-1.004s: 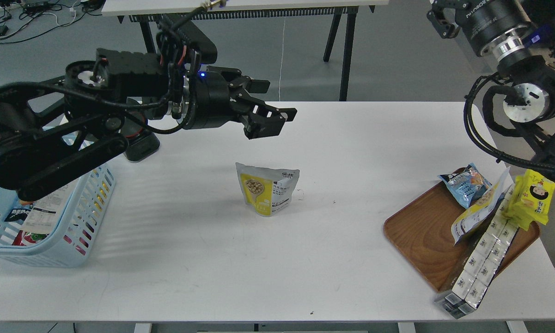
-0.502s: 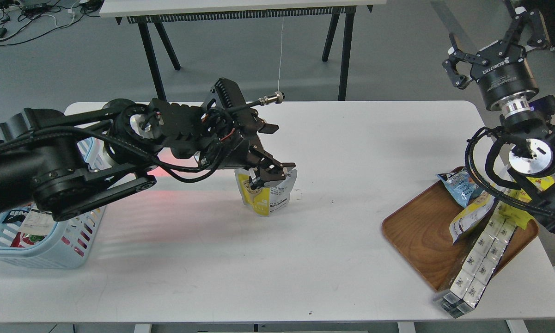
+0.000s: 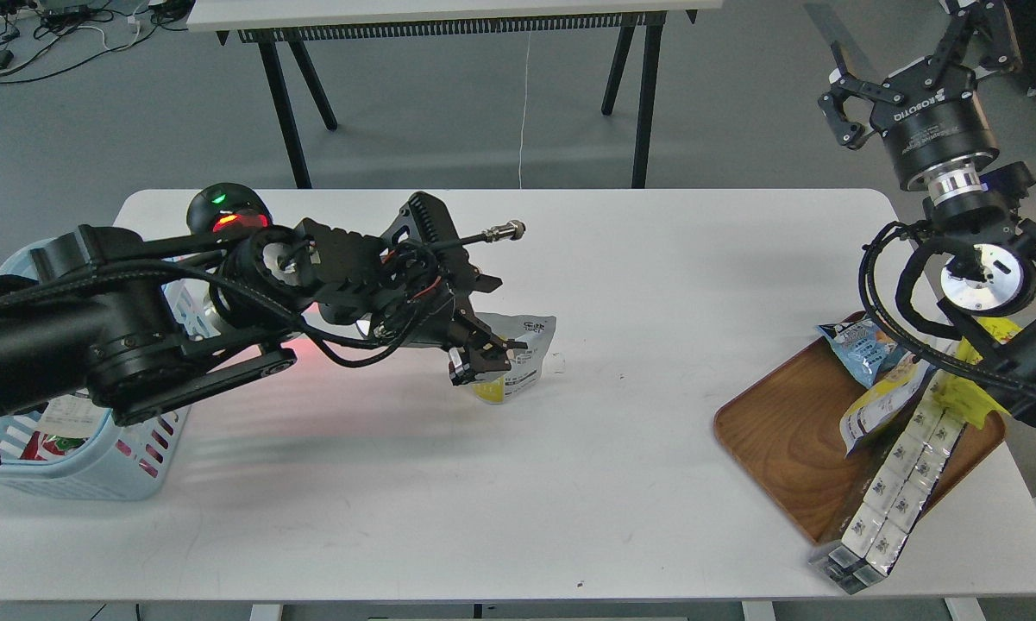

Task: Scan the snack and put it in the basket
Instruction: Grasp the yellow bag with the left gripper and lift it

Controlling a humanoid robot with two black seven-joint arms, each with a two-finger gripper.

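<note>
The snack (image 3: 528, 352), a small yellow and white pouch, stands on the white table (image 3: 569, 483) near its middle. My left gripper (image 3: 485, 355) reaches in from the left and covers the pouch's left half. Its fingers look closed on the pouch, which still rests on the table. The light blue basket (image 3: 103, 470) stands at the table's left edge, partly hidden behind my left arm, with packets inside. My right gripper (image 3: 910, 53) is raised at the upper right, open and empty, far from the pouch.
A brown wooden tray (image 3: 781, 431) at the right holds a blue snack bag (image 3: 863, 345), a yellow pack (image 3: 975, 388) and a long white box pack (image 3: 893, 492) overhanging the tray's front edge. A black scanner (image 3: 224, 211) with green and red lights stands behind my left arm.
My left gripper came down from above the table onto the pouch and its fingers closed on the pouch's left side. My right arm moved down a little, with its gripper still raised.
</note>
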